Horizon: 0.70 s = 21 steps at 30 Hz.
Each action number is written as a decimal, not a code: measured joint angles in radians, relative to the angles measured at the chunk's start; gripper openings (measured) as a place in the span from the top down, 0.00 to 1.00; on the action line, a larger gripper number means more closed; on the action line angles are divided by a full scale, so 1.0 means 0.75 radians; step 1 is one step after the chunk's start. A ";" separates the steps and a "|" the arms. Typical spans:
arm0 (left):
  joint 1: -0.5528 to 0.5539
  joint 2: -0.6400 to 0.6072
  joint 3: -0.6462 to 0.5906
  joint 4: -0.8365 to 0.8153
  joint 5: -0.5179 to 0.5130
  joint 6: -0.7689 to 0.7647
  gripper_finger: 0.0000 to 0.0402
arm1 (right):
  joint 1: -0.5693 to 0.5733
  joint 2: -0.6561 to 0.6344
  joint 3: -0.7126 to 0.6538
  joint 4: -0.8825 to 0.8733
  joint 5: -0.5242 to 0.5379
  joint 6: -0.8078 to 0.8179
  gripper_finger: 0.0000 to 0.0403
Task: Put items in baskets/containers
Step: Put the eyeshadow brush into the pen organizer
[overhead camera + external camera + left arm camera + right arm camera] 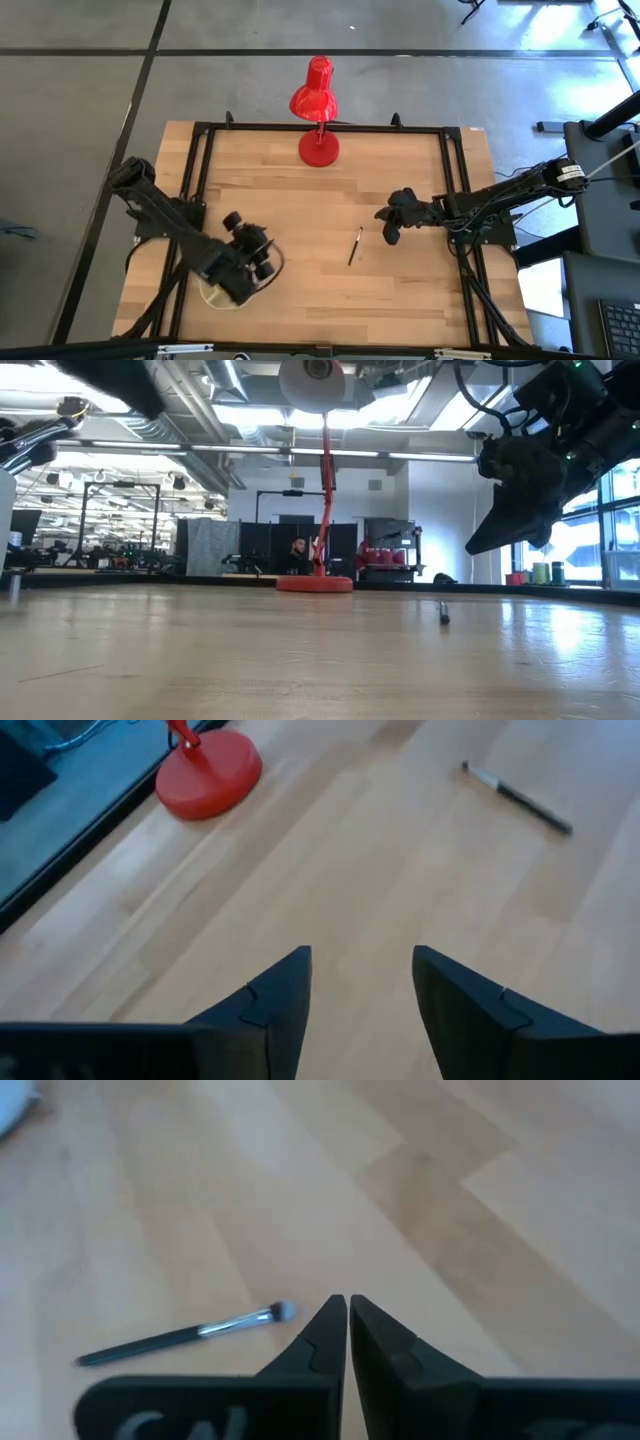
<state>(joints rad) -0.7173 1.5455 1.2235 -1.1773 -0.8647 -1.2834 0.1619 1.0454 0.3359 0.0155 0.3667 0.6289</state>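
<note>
Now one makeup brush (355,246) is lying mid-table, long axis running near-to-far, just left of the right gripper (389,236), fingers pressed together, empty; left gripper (262,262), parted, empty, hovering over the dish (213,295).

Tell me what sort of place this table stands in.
Probably a robotics lab or workshop: the wooden table sits in a black metal frame on a concrete floor, with exposed ceiling pipes and equipment racks behind.
</note>
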 joint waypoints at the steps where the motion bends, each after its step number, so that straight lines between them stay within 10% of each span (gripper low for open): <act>1: 0.035 0.000 0.018 0.020 0.001 0.036 0.57 | 0.000 0.000 0.000 0.013 -0.018 -0.001 0.95; 11: 0.414 0.031 0.041 0.426 0.243 0.447 0.57 | 0.019 -0.001 0.000 -0.042 -0.168 0.033 0.97; 21: 0.731 0.443 0.053 1.541 0.522 0.914 0.57 | 0.019 -0.001 0.000 -0.227 -0.166 0.140 0.97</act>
<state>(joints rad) -0.1691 1.8781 1.2636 -0.0212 -0.4730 -0.5979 0.1764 1.0451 0.3359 -0.1545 0.2420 0.7337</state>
